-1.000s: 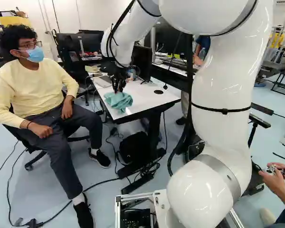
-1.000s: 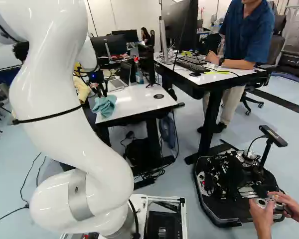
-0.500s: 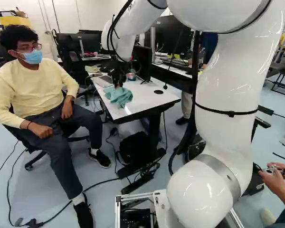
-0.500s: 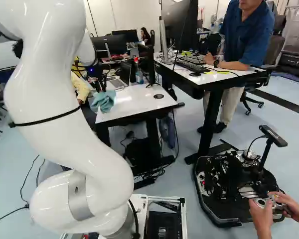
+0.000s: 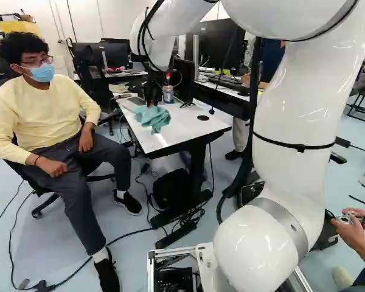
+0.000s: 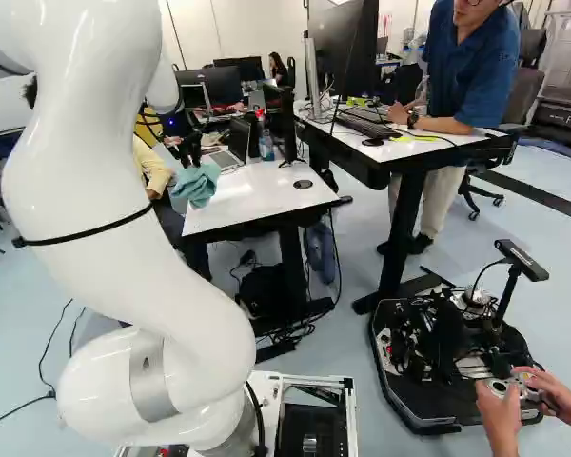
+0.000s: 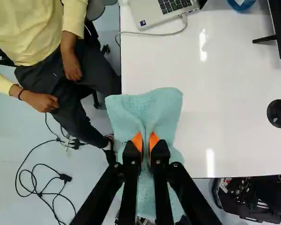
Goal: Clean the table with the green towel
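Observation:
The gripper (image 5: 152,97) is over the near left part of the white table (image 5: 185,126), and the green towel (image 5: 152,117) hangs bunched below it. In the wrist view the gripper (image 7: 146,141) is shut on the towel (image 7: 150,108), whose middle is pinched into a fold between the orange pads. The cloth spreads out ahead of the fingers and beneath them, reaching past the table's side edge towards the seated person. Whether its lower folds touch the tabletop (image 7: 215,103) I cannot tell.
A laptop (image 7: 164,11), a bottle (image 5: 168,93) and a monitor (image 5: 182,79) stand towards the table's far end. A seated person (image 5: 42,115) is close beside the table. Another desk (image 6: 409,143) and another robot (image 6: 447,352) are at the right.
My arm has shifted, carrying the towel a little up and away in the left base view and slightly leftward in the right base view. The base has stayed put.

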{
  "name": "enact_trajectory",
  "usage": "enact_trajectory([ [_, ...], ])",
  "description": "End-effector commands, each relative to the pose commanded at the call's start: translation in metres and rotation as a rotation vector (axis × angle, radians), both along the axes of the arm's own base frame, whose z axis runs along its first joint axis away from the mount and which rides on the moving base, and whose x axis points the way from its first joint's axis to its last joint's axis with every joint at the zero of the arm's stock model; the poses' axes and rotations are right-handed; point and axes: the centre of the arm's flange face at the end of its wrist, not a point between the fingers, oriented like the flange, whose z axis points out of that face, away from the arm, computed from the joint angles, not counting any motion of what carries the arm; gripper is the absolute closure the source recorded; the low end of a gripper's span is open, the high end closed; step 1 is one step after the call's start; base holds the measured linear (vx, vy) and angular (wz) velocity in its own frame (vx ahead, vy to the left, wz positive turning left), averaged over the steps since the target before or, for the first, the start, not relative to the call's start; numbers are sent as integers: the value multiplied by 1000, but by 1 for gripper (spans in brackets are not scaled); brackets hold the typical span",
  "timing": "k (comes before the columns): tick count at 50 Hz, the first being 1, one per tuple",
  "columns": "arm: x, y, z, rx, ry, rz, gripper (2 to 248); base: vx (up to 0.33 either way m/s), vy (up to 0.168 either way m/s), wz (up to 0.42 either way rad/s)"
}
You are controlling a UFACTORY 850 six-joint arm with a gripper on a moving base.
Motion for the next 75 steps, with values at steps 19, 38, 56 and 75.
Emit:
enact_trajectory([
  [19,-5,-1,23,-3,12,5,211,0,0,0],
  [38,-7,-2,27,-4,16,6,211,0,0,0],
  [56,-7,-1,27,-2,10,6,211,0,0,0],
  [75,-14,6,29,12,-28,22,211,0,0,0],
])
